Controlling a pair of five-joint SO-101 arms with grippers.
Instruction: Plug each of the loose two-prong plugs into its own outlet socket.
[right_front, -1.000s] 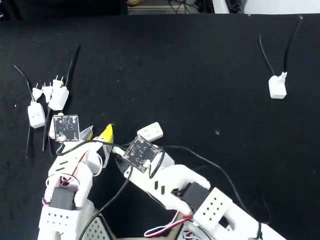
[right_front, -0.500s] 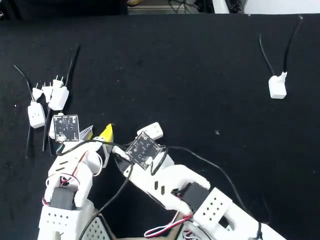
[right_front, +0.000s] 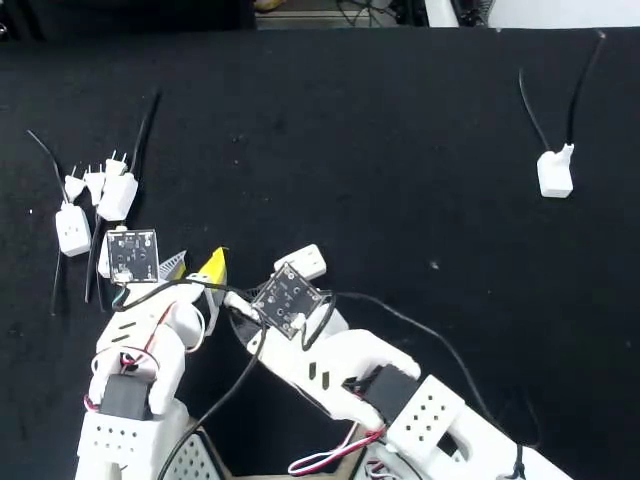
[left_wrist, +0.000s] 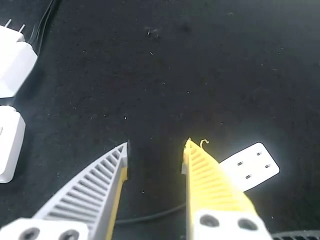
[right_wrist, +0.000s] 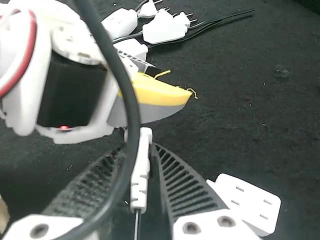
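A white outlet socket (right_front: 303, 262) lies flat on the black table just beyond the two grippers; its slots show in the left wrist view (left_wrist: 250, 167) and the right wrist view (right_wrist: 247, 200). Several loose white two-prong plugs (right_front: 115, 190) with black cords lie at the left (left_wrist: 15, 70) (right_wrist: 165, 27). My left gripper (left_wrist: 156, 150) is open over bare table with nothing between its grey and yellow fingers (right_front: 200, 268). My right gripper (right_wrist: 142, 150) is shut on a white ribbed cord sleeve (right_wrist: 139, 180), right beside the left gripper's yellow finger (right_wrist: 155, 97).
A white block (right_front: 555, 172) with black cords sits alone at the far right. Another white socket block (right_front: 72, 230) lies among the plugs at the left. A thick black cable (right_wrist: 117, 90) hangs across in front of the right wrist camera.
The right arm's wrist has shifted slightly toward the socket, covering more of it. The left arm has not moved.
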